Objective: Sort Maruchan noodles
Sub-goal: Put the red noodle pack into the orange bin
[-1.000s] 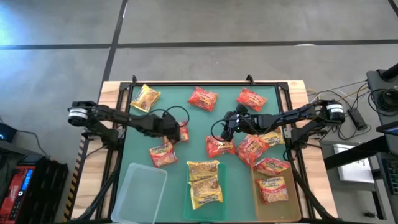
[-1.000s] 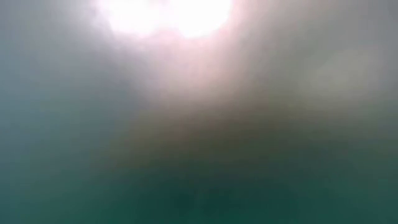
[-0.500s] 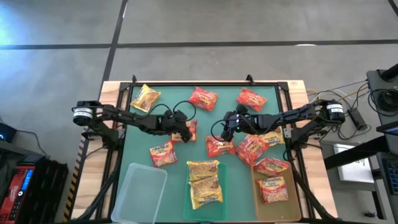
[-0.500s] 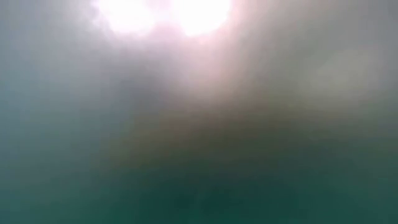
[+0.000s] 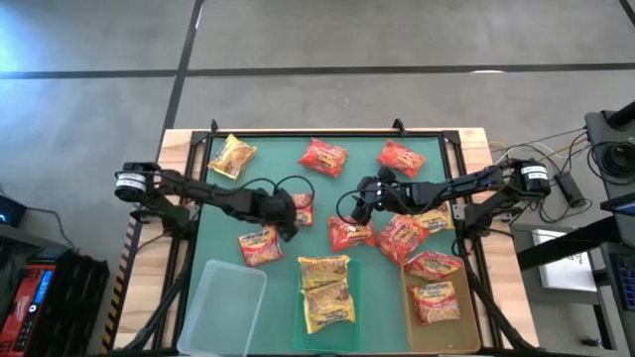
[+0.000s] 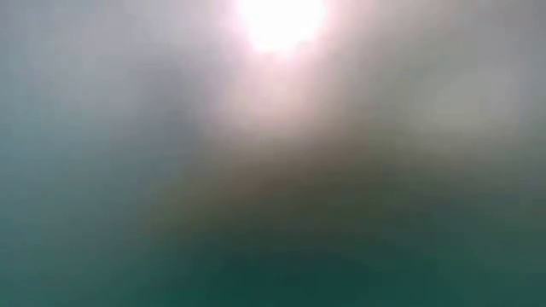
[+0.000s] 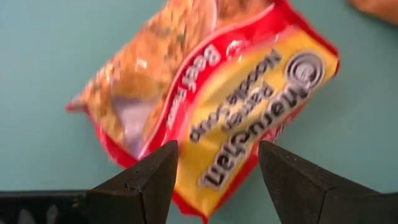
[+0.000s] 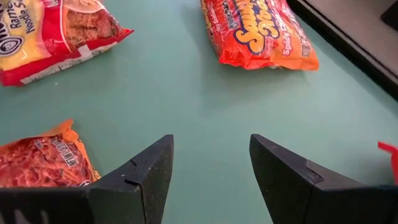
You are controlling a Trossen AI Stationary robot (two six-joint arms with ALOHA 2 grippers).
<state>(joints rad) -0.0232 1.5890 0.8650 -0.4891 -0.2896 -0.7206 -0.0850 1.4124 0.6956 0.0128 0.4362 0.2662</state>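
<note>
While a red-and-yellow Maruchan beef ramen packet [image 7: 211, 93] lies flat on the green table mat [image 5: 417, 159] near its middle, the left gripper [image 7: 214, 177] hovers over it, fingers spread and empty. Nearby, the right gripper [image 8: 211, 174] hangs parted over bare mat among scattered packets.

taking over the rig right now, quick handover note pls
Left gripper: jaws open, over a beef packet on the mat, not gripped.
Right gripper: jaws open over bare mat mid-table, holding nothing.
Done: middle tray holds yellow packets; right tray holds a red-and-yellow packet, another lying on its far rim.
Left: about nine loose packets on the mat; left tray empty.
</note>
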